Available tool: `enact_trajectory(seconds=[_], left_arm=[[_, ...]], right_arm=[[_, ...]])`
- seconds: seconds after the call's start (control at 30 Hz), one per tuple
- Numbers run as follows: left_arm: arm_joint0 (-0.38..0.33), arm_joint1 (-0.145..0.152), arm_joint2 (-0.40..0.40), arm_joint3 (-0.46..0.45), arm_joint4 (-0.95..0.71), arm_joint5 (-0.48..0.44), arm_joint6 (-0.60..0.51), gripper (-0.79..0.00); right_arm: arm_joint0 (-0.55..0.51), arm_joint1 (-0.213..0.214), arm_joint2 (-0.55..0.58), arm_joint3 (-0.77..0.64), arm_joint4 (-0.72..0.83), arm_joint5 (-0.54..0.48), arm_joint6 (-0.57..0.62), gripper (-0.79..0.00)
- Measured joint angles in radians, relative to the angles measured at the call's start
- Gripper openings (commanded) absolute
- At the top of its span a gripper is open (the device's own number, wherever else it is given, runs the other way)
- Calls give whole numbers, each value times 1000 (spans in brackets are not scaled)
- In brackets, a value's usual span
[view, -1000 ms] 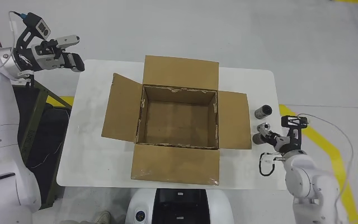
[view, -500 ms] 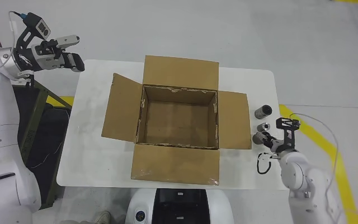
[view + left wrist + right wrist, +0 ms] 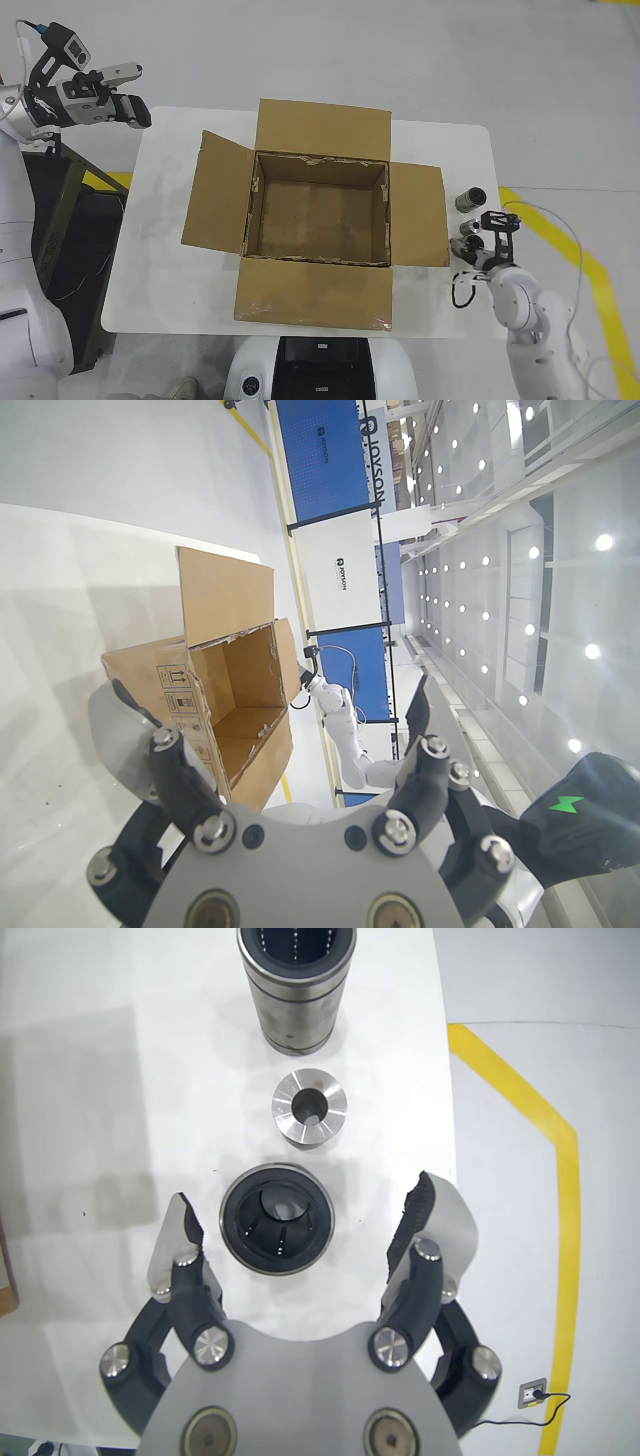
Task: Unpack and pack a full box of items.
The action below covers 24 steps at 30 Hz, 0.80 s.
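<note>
While the left gripper [image 3: 138, 93] hangs open, the right gripper [image 3: 302, 1190] gapes empty, apparently straddling the edge-side bearing [image 3: 277, 1225].

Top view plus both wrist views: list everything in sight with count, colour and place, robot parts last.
cardboard box: 1, brown, table centre, flaps spread open.
long sleeve: 1, dull steel, upright near the table edge.
small bushing: 1, bright silver, upright, between the two sleeves.
short sleeve: 1, steel with black liner, upright.
table: 1, white.
floor line: 1, yellow, beside the table.
left gripper: off the table's corner, fingers open.
right gripper: fingers open either side of the short sleeve, not touching.
</note>
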Motion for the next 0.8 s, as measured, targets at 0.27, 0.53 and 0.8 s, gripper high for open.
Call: enact_trajectory(seconds=[0.27,0.53,0.8], left_arm=[[0,0,0,0,0,0,0,0],[0,0,0,0,0,0,0,0],[0,0,0,0,0,0,0,0]], right_arm=[[12,1,-4,21,3,-4,-9,-529],[6,2,-1,16,7,-6,-17,-785],[-57,6,30,-90,8,-15,-27,-785]])
